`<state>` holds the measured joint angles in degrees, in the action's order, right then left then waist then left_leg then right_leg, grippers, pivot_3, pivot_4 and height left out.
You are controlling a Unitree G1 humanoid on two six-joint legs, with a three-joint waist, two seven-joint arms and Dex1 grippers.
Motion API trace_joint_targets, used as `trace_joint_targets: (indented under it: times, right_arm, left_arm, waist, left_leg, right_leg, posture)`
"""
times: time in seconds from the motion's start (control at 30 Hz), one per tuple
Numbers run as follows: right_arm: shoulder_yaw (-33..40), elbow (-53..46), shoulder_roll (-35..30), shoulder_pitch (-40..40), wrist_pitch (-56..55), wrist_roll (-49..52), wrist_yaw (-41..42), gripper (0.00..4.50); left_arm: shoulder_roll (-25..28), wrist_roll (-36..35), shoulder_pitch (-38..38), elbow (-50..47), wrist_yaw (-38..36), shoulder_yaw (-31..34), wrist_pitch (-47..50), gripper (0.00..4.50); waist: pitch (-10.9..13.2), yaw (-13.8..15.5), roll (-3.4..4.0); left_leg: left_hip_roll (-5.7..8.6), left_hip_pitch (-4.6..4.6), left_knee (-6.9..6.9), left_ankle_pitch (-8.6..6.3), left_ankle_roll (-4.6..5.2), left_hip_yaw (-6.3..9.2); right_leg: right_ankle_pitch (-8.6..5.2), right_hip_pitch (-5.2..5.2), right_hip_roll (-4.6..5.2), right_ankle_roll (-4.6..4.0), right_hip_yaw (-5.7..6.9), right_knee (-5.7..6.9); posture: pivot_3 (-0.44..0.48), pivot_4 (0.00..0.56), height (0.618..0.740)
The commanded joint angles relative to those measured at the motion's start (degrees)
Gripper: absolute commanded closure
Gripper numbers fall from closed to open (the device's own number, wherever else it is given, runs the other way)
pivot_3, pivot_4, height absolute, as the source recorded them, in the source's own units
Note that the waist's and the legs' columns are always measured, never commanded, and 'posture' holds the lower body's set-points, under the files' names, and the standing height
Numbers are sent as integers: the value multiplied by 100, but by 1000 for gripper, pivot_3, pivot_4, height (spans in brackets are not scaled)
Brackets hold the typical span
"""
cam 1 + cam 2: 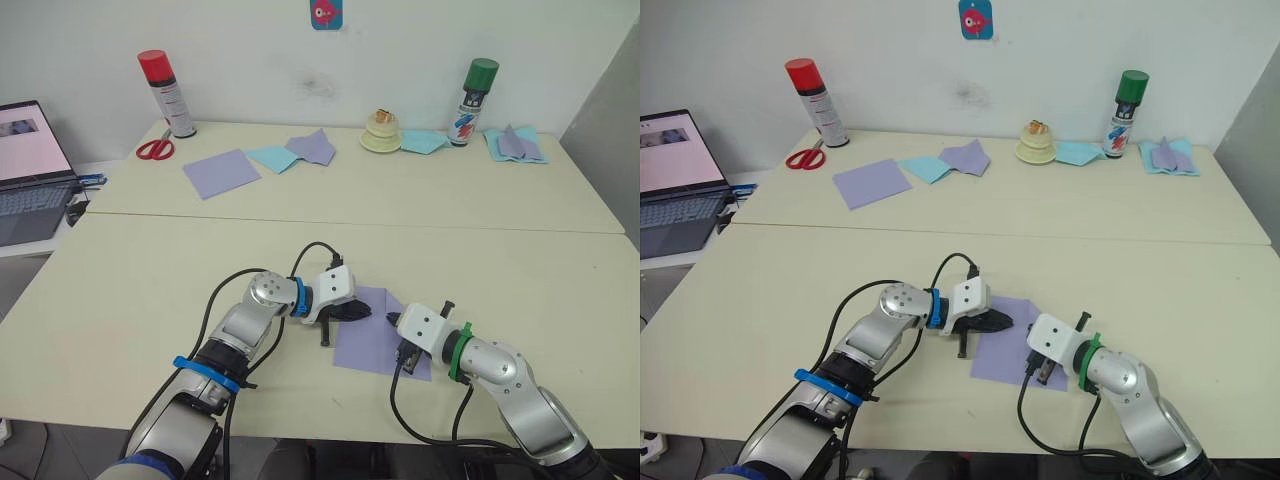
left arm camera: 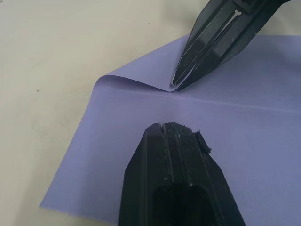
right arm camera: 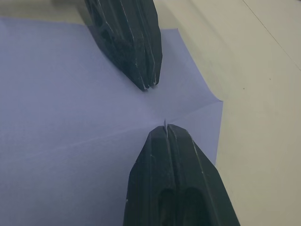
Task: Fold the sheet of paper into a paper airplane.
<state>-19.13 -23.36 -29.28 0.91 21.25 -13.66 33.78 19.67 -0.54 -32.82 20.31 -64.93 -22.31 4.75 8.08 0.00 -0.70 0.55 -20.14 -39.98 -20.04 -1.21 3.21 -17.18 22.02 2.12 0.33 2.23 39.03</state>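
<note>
The sheet of paper (image 1: 375,335) is lying low-centre — both closed pincers, left gripper (image 1: 362,313) and right gripper (image 1: 402,352), are over it. Bare table (image 1: 150,290) is stretching wide around it.

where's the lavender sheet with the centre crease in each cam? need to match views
Left eye: sheet of paper low centre, between the two grippers.
Right eye: low centre, same spot.
Left wrist: under both closed fingertip pairs, one edge lifted.
Right wrist: under both fingertip pairs.
Shared landmark: the centre crease.
</note>
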Motion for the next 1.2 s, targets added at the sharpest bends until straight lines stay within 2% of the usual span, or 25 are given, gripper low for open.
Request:
trace_joint_targets:
  times: [0.03, 0.57, 0.87, 1.2]
  right_arm:
    - [-181, 213, -189, -182, -47, -115, 138, 4460]
    - [-179, 108, 163, -159, 357, -48, 78, 4460]
    - [-243, 216, 119, -165, 324, -125, 99, 4460]
    - [-343, 399, 72, -154, 268, -254, 90, 4460]
  left_arm:
    - [28, 132, 119, 7, -122, -217, 77, 4500]
    - [32, 100, 139, -120, -126, -203, 180, 4500]
    - [37, 56, 142, -202, -118, -155, 247, 4500]
    - [226, -434, -505, -1543, -169, 317, 1149, 4500]
  waist:
    - [-5, 1, -1]
    - [-25, -5, -2]
    - [-25, -7, -2]
    - [-23, -10, -4]
  left_leg:
    - [0, 0, 0, 0, 0, 0]
    - [-1, 16, 5, -1, 1, 0]
    - [-2, 25, 8, -2, 3, 1]
    - [-2, 24, 7, -1, 2, 2]
  right_leg:
    - [0, 0, 0, 0, 0, 0]
    - [-1, -14, -3, 0, -3, -2]
    - [-2, -23, -4, 0, -2, -4]
    - [-2, -24, -5, -1, -3, -3]
  posture:
    - [0, 150, 717]
    - [0, 150, 717]
    - [0, 150, 717]
    - [0, 150, 717]
